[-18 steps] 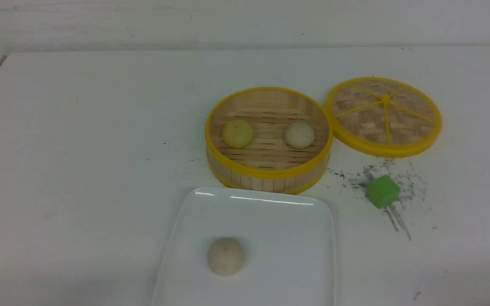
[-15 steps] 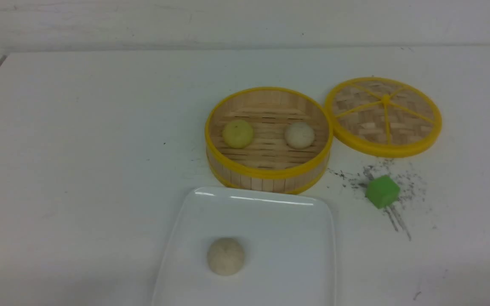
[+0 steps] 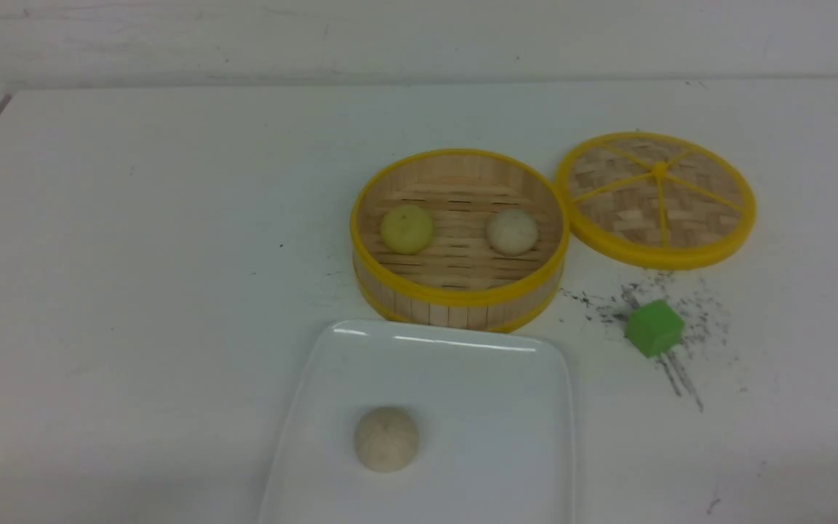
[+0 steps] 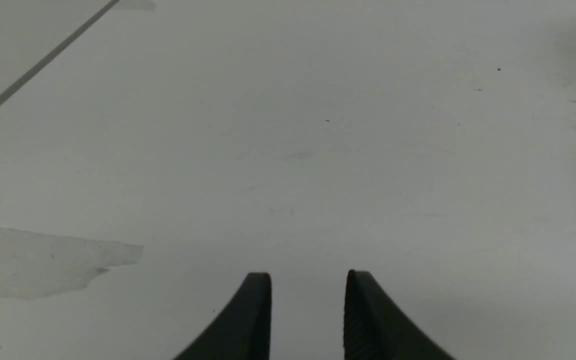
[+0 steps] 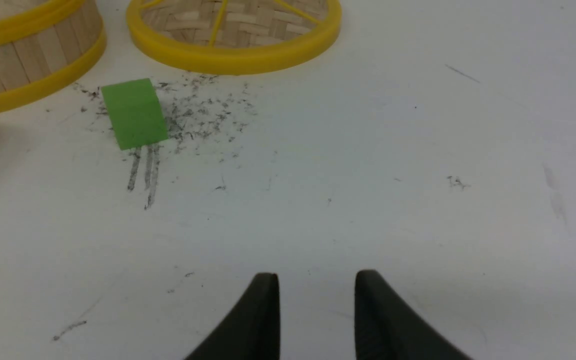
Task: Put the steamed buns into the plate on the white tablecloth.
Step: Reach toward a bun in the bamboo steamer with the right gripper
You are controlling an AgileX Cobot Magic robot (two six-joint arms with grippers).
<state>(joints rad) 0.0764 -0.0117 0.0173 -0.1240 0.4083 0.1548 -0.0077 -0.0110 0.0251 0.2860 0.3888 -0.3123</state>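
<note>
One speckled beige steamed bun (image 3: 385,438) lies in the white rectangular plate (image 3: 492,378) at the front middle of the white tablecloth (image 3: 135,255). A pale yellow bun (image 3: 406,229) and a second speckled bun (image 3: 512,231) sit inside the round bamboo steamer (image 3: 455,295) just behind the plate. Neither arm shows in the front view. My left gripper (image 4: 308,280) hovers open over bare cloth, with nothing between its fingers. My right gripper (image 5: 317,280) is open too, over the cloth some way from the green cube (image 5: 134,113).
The steamer's lid (image 3: 655,198) lies right side up to the right of the steamer. In front of the lid, a green cube (image 3: 653,327) rests amid dark specks and scratch marks. The steamer's side (image 5: 23,65) and the lid (image 5: 233,30) show in the right wrist view.
</note>
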